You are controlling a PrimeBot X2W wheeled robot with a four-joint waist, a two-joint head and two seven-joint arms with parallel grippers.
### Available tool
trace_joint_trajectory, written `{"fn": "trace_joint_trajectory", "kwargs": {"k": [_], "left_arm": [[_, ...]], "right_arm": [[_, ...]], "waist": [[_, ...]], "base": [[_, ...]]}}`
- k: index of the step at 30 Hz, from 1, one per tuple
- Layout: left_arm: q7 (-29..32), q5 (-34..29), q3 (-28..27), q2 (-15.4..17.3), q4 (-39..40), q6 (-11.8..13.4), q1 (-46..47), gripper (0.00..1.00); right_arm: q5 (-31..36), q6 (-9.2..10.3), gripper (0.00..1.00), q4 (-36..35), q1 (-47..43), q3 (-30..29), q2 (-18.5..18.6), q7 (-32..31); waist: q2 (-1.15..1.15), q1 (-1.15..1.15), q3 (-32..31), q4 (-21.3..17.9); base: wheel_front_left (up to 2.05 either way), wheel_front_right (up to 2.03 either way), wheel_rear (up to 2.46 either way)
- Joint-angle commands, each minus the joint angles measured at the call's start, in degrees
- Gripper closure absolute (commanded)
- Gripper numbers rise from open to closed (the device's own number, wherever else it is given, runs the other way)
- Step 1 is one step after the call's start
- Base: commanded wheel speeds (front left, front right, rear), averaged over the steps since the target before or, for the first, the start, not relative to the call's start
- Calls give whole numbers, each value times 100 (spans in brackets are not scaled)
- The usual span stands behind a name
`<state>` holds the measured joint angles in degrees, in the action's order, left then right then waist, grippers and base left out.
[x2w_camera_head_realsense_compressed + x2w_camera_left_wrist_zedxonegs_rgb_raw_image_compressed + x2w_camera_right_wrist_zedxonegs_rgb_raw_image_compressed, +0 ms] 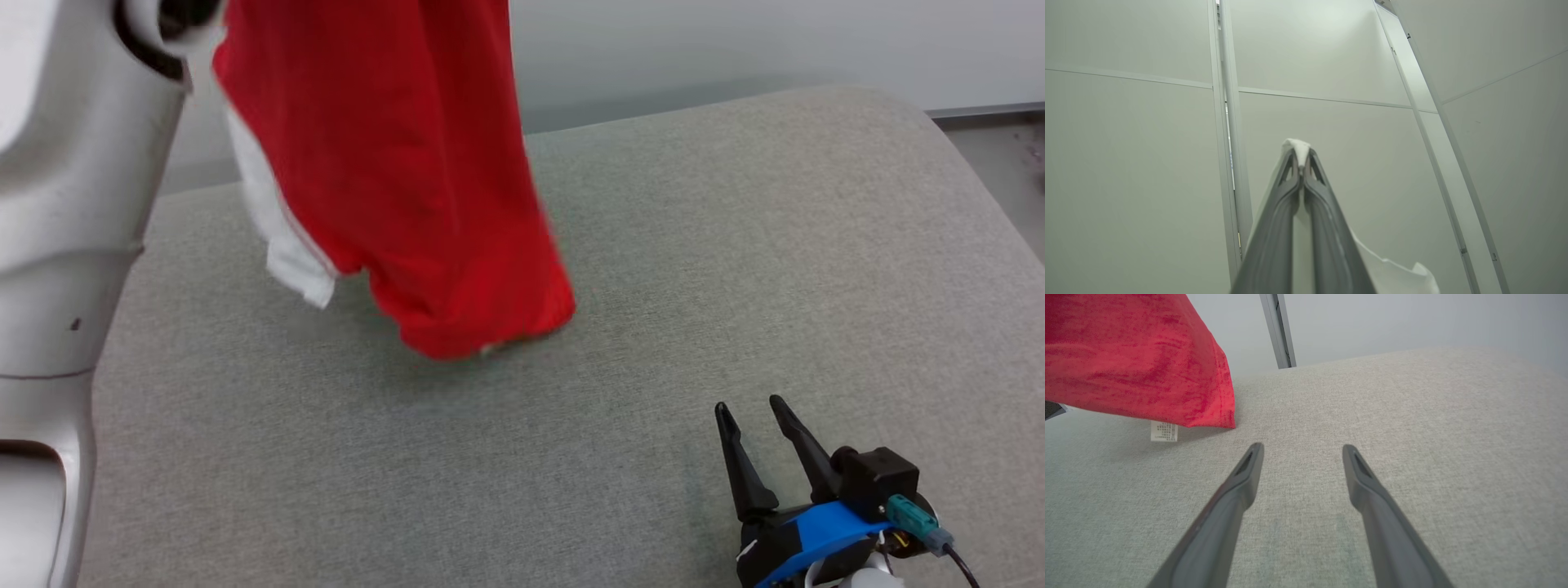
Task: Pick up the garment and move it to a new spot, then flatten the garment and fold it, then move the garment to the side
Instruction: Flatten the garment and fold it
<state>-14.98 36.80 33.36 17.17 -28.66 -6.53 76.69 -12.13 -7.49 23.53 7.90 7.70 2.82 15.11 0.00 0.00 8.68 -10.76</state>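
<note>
The grey upholstered surface [620, 343] lies bare over most of its width. Its far edge runs along the wall, and its right side curves round a soft corner, with a strip of floor [992, 155] beyond. The middle, the near side and the whole right half give open room.

The garment [408, 180] hangs over the left half, red with a white strip [277, 237] down its left side. It drops from above the top of the head view. Its lowest fold comes down to the surface or just above it (the blur there keeps me from telling which). In the right wrist view the red cloth [1135, 355] hangs at the upper left, and a small white care label [1164, 430] dangles under its hem.

The left hand [1301, 163] is raised toward pale wall panels [1126, 163]. Its two fingers are pressed together on a white fold of the garment [1298, 148], which peeks out past the tips and trails off below.

The right hand [748, 406] sits low at the near right, well apart from the cloth. Its fingers are spread wide with nothing between them, and they point across bare surface [1412, 437].

The pale forearm [65, 245] of the left arm stands tall along the left edge, close beside the hanging cloth. A grey post [1278, 330] rises behind the far edge.
</note>
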Motion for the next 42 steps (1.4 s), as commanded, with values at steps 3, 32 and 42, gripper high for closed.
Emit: {"fn": "trace_joint_trajectory", "kwargs": {"k": [3, 32, 42], "left_arm": [[-20, -180, -629, -123, 422, 70, -82, 100], [-24, -961, -3271, -1023, -547, -101, -6510, 0], [-24, -955, -2804, -1234, -270, -100, -6493, 0]], "right_arm": [[-14, -1, 0, -29, 110, -135, 16, 7], [487, -1, 0, 371, 328, -427, 15, 6], [826, -1, 0, 1465, 1811, 14, 15, -4]], "waist": [[0, 0, 59, 207], [0, 0, -386, 1708], [0, 0, 10, 2224]], "base": [[0, 0, 0], [0, 0, 0], [0, 0, 0]]}}
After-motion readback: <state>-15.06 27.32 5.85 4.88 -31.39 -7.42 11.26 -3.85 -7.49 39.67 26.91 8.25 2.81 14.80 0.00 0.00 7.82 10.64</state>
